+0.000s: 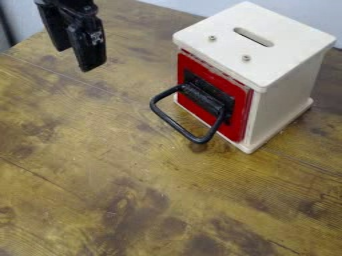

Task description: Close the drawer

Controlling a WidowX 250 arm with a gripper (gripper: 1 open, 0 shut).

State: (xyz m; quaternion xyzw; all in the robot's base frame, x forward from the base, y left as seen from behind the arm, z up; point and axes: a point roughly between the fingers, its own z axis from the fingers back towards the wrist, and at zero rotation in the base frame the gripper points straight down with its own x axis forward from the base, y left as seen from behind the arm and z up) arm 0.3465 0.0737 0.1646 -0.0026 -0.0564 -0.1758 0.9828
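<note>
Red drawer (234, 126) sits closed in the cream-white cabinet (283, 75); black gripper (74, 48) hangs well apart from the cabinet.

There was one cream-white wooden cabinet (254, 70) at the far right, with one slot (254, 37) and two round metal fasteners (229, 48) in its top. It held one red drawer (237, 125), whose front carried one black bracket (206, 94) and one black loop handle (173, 122). One robot gripper (75, 42) was at the far left, above one wooden tabletop (107, 170).
</note>
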